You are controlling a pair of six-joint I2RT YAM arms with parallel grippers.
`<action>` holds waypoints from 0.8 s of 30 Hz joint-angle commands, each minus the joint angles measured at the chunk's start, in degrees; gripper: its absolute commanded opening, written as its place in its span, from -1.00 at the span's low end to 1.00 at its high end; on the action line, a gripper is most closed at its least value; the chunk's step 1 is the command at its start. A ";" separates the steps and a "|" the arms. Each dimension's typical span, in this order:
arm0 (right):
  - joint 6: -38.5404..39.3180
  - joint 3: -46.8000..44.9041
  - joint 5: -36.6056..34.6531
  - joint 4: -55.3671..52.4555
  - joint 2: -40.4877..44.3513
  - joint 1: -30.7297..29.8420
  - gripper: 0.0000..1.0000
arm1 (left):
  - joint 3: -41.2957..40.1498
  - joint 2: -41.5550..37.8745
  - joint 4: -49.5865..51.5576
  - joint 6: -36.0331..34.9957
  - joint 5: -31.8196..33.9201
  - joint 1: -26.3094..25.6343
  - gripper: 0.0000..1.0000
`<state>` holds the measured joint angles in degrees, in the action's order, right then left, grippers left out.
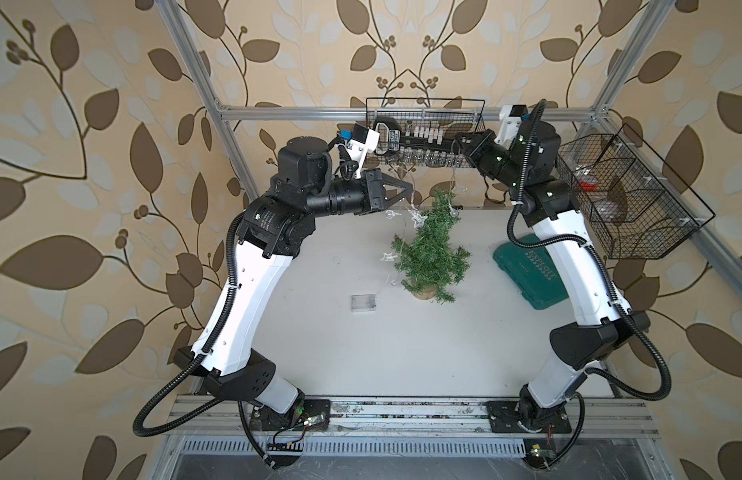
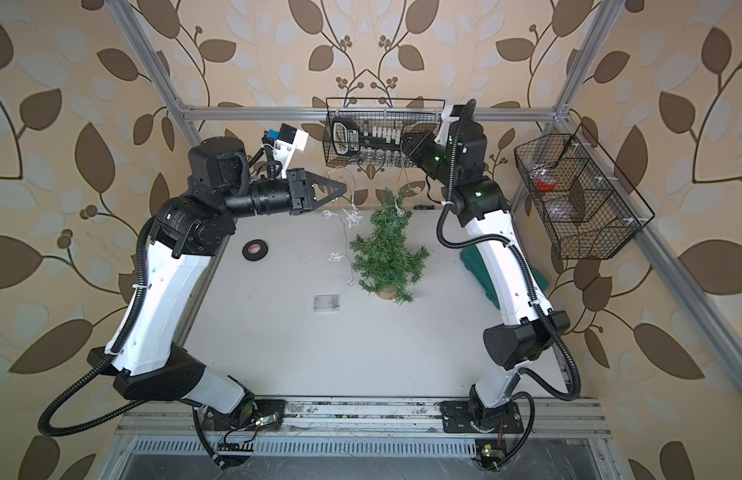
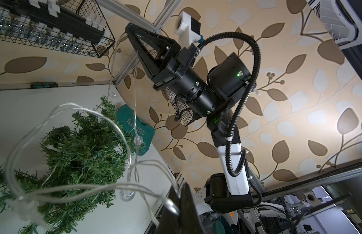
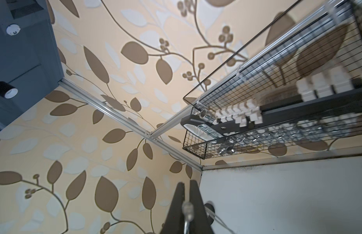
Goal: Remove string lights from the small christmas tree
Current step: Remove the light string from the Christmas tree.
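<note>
Left hand: raised above the white surface, clenched on the string lights, a thin silvery wire carrying small clear bulbs and clear star shapes. The left wrist view shows the wire pinched between its tips.

Right hand: raised close to the long black wire basket on the back rail. It is clenched on the same wire, with a clear bulb sitting at its tips.

The small christmas tree, a green bristly artificial pine on a round tan wooden base, stands on the surface between the two arms, toward the back. One run of wire drops from the right hand to the treetop, where bulbs hang against the upper needles. Another falls from the left hand past the stars, just beside the tree on the left arm's side. Loops of wire lie across the upper branches in the left wrist view.

The clear rectangular battery box lies flat on the surface, apart from the tree, on the left arm's side.

A green plastic case lies partly under the right arm. A black tape roll lies near the left arm in a top view.
</note>
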<state>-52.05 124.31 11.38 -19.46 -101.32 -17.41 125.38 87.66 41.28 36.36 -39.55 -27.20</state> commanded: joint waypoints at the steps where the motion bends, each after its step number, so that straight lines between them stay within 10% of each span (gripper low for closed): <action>1: -0.77 5.37 5.03 4.96 -3.25 -1.77 -1.00 | 1.71 -0.12 -5.25 1.97 -4.33 2.95 -1.00; 24: 2.75 8.22 18.86 11.85 -8.22 -8.15 -0.94 | -5.47 -3.03 -2.04 1.42 2.10 18.68 -1.00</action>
<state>-50.41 130.69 27.22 -9.08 -108.53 -25.06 120.14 86.59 39.35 40.12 -39.53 -9.19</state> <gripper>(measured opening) 0.048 0.048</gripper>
